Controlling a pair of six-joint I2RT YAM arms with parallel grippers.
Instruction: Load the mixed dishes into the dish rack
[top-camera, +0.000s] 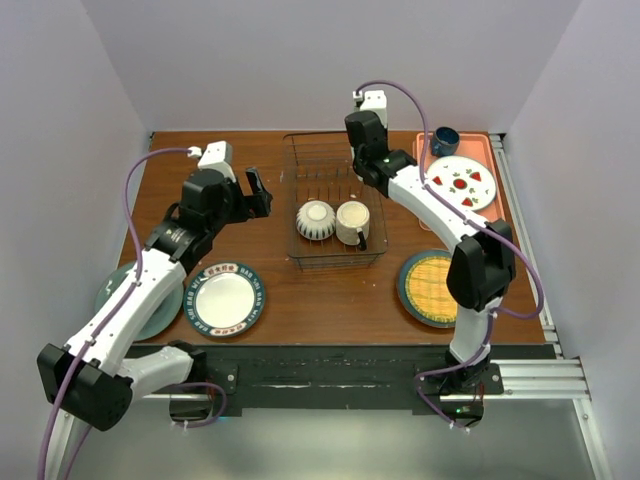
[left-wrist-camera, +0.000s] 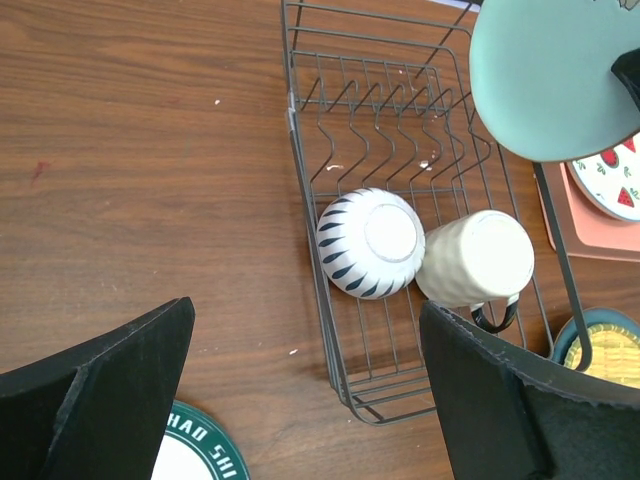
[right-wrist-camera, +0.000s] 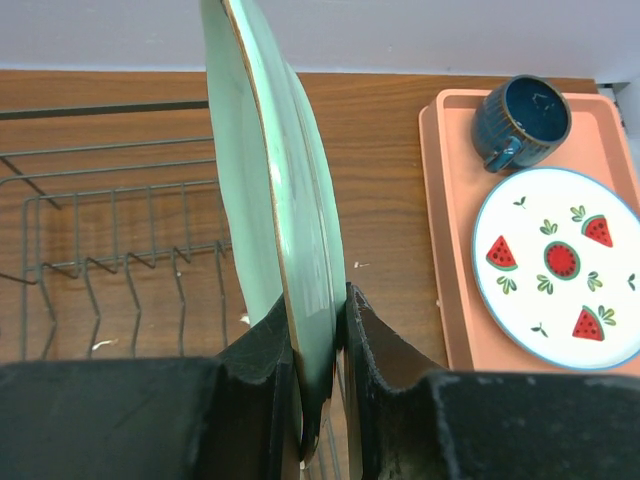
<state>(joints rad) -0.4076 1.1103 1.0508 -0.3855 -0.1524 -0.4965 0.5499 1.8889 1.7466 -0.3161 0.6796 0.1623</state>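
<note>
Right gripper (right-wrist-camera: 320, 325) clamped on the lower rim of pale green plate (right-wrist-camera: 275, 200), held upright on edge over the far right part of dish rack (top-camera: 335, 165); contact between plate and wires impossible to tell. Left gripper (left-wrist-camera: 305, 400) spread wide, gripping nothing, hovering over bare table (left-wrist-camera: 150, 150) left of the rack. Flat on the table's near left part, white plate with dark patterned rim (top-camera: 224, 298). Inside the rack's near half, striped bowl (left-wrist-camera: 370, 243) upside down, touching cream mug (left-wrist-camera: 475, 258), also upside down, on its right.

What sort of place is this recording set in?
Probably a lab test cell: bare pale walls box in the wooden table, the arms bolt to a metal rail, and the dish rack looks staged.
</note>
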